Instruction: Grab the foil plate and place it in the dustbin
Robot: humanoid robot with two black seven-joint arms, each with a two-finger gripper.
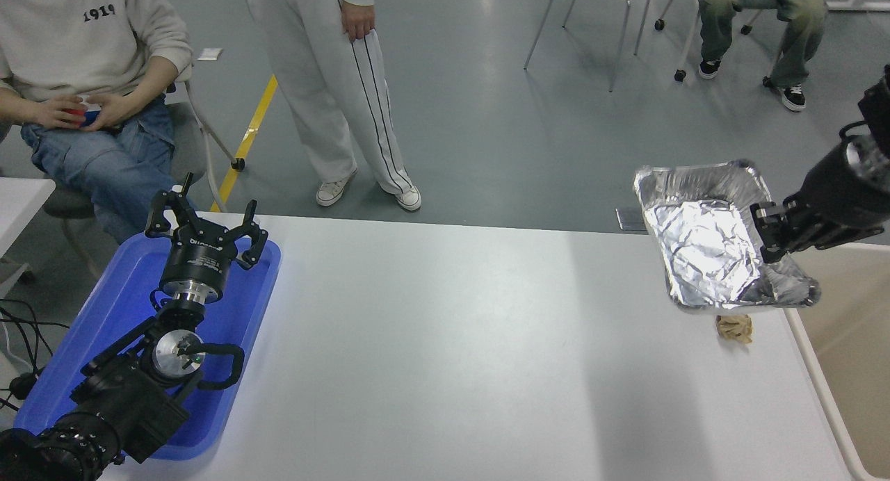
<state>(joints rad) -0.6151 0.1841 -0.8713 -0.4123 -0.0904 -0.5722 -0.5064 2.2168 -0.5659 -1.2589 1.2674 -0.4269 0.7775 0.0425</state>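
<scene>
Head view: the right gripper (770, 234) comes in from the right edge and is clamped on the right-hand rim of the foil plate (709, 241), holding it in the air above the table's (445, 342) far right corner. The plate is tilted, its open side turned toward the camera and leftward. Its long axis runs from the far end, which stands over the grey floor beyond the table edge, down to the near end, which hangs lower, just above the paper ball (735, 327). That small crumpled tan ball lies on the table near the right edge. The dustbin (845, 314) stands just past that edge, to the right of the plate. The left gripper (206, 232) is parked at the lower left over a blue tray (111, 314), its fingers spread wide apart and holding nothing.
</scene>
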